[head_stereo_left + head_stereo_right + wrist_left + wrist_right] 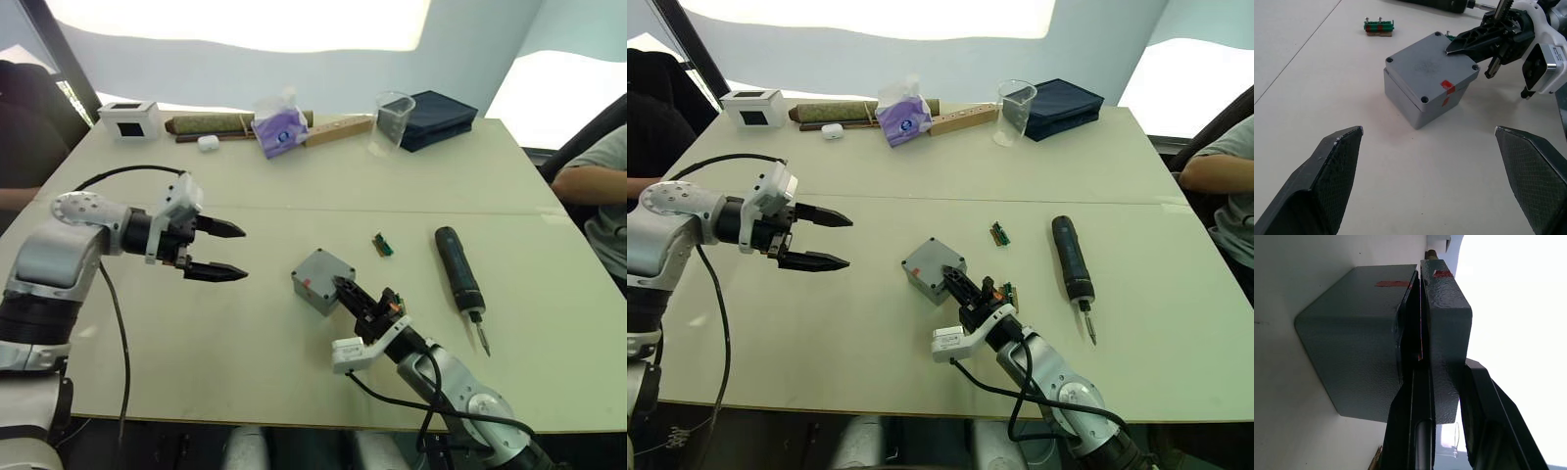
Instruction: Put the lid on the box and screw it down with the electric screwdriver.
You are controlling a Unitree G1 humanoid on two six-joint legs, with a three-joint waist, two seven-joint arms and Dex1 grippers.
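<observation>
Here your right end effector [345,291] pinches the lid [1431,66] to seat it on the box [1422,105]; the left end effector [233,251] waits open.

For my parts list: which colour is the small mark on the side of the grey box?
Red, on the box; a matching red mark sits on the lid's edge. The left wrist view shows it best.

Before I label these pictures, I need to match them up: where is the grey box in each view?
Left eye view: box at table centre, right gripper at its near corner.
Right eye view: box at centre.
Left wrist view: box in the upper middle, red mark facing the camera.
Right wrist view: box close up, lid pinched in the jaws.
Shared landmark: the red mark.
</observation>
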